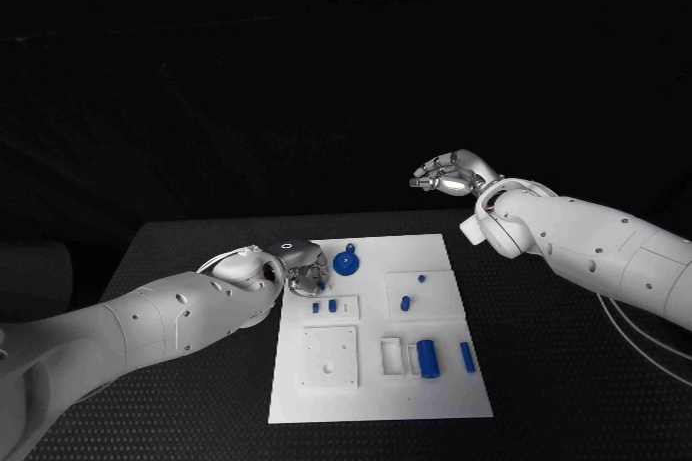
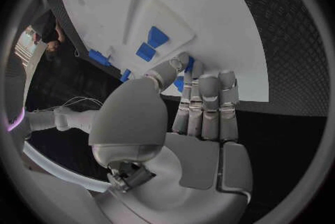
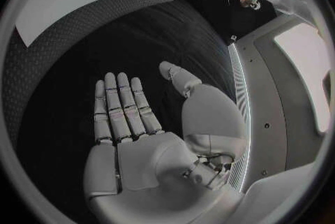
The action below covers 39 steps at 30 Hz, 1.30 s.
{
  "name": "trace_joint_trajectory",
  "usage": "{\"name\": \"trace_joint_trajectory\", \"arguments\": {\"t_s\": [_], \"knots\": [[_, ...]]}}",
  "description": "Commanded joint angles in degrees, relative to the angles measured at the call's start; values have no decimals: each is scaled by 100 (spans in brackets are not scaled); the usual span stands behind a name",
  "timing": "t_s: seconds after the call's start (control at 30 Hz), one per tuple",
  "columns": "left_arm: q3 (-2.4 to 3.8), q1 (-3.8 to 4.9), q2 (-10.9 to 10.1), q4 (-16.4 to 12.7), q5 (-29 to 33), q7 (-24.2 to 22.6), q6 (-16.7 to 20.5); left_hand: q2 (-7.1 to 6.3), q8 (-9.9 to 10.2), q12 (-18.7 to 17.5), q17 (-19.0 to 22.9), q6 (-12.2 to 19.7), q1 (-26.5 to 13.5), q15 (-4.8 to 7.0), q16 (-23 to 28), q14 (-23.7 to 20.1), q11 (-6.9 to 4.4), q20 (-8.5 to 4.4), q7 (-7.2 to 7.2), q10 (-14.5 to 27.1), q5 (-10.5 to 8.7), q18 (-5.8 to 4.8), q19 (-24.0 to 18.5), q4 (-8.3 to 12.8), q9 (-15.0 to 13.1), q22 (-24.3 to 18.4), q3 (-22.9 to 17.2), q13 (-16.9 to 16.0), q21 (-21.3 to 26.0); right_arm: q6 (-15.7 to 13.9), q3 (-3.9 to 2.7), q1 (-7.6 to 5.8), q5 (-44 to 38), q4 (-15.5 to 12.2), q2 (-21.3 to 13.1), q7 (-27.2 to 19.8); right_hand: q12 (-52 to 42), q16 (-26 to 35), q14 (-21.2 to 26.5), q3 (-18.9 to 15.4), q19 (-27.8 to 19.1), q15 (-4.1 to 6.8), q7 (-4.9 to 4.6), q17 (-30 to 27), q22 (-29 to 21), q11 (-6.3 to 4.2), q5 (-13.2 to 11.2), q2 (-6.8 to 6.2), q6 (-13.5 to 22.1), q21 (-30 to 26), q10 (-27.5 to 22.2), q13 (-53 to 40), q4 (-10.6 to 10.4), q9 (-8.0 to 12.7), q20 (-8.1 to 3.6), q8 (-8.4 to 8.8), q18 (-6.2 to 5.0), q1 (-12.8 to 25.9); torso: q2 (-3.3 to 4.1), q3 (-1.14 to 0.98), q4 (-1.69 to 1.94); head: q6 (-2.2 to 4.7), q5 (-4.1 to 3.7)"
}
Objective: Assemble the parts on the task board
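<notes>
The flat white rectangular task board (image 1: 433, 256) lies in the middle of the black textured counter (image 1: 562, 371). The left robot hand (image 1: 296, 271) rests at the board's left edge, its fingers (image 2: 208, 102) curled side by side over the surface; a small blue piece (image 2: 180, 83) shows just beyond the fingertips, and whether it is gripped cannot be told. Beside this robot hand, 2 small blue blocks (image 1: 325, 306) sit in a recess near the board's left side. A round blue disc with a short stem (image 1: 346, 263) lies near the board's far edge, just beside the left robot hand. A small blue peg (image 1: 405, 303) rests on a raised white square near the centre. Toward the near edge, a blue cylinder (image 1: 428, 358) lies next to a white rectangular frame (image 1: 392, 355), with a slim blue bar (image 1: 467, 356) to its right. The right robot hand (image 1: 450, 174) is raised above the counter beyond the board's far right corner, holding nothing, its palm flat and fingers (image 3: 119, 104) extended.
</notes>
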<state>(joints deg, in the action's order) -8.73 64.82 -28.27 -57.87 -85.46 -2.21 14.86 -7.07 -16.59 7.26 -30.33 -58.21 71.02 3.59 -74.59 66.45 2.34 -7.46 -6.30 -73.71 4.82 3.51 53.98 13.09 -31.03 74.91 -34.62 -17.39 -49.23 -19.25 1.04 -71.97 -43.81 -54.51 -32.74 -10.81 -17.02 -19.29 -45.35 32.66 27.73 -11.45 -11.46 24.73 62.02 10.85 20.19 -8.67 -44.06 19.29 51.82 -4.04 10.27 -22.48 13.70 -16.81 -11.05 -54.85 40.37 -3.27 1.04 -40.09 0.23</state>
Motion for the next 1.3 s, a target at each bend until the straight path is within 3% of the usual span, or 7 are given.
{"name": "trace_joint_trajectory", "arguments": {"t_s": [0.03,0.63,0.9,1.0,1.3], "knots": [[-34,-62,9,-21,-103,28,-260,62,-27,47,9,-79,87,47,-8,25,-3,-145,11,-71,42,95,19,28,-12,77,-44,-21,16,65,-1,1,-15,-19,-2,-47,19,-16,21,-40,-17,5,-109,-7,10,-12,39,49,0,-35,45,7,-1,7,32,-21,-46,11,-1,1,2,0,0],[-25,-76,-108,-178,126,-72,335,106,-62,66,12,-203,81,98,-7,143,-51,-200,52,-187,2,77,128,25,-8,67,-180,-39,17,58,-1,1,-15,-22,-11,-53,19,-19,22,-42,-17,6,-108,-10,13,-12,40,49,-1,-38,47,8,1,9,33,-22,-48,12,-2,2,2,16,7],[11,-73,-307,-404,410,-162,340,87,-63,62,15,-216,57,103,2,160,-57,-212,55,-200,10,72,147,17,-5,66,-195,-40,18,58,-1,1,-17,-17,-20,-51,20,-20,22,-42,-17,6,-108,-11,15,-12,41,50,-1,-40,47,8,1,11,34,-23,-49,13,-5,3,6,19,10],[60,-73,-369,-477,444,-178,430,75,-62,60,17,-218,51,105,7,162,-58,-215,56,-202,14,70,149,18,-4,65,-198,-40,20,61,-1,1,-17,-17,-20,-51,20,-20,22,-43,-17,6,-108,-12,16,-12,41,50,-1,-40,47,8,2,12,34,-23,-50,13,-6,2,8,20,6],[71,-73,-435,-548,513,-160,536,81,-64,59,18,-229,41,109,12,173,-63,-222,59,-215,12,67,161,8,-3,65,-212,-41,21,62,-1,1,-17,-15,-21,-50,20,-21,23,-43,-17,5,-108,-13,17,-12,41,50,-1,-41,47,8,2,13,35,-23,-51,14,-2,4,6,30,15]]}}
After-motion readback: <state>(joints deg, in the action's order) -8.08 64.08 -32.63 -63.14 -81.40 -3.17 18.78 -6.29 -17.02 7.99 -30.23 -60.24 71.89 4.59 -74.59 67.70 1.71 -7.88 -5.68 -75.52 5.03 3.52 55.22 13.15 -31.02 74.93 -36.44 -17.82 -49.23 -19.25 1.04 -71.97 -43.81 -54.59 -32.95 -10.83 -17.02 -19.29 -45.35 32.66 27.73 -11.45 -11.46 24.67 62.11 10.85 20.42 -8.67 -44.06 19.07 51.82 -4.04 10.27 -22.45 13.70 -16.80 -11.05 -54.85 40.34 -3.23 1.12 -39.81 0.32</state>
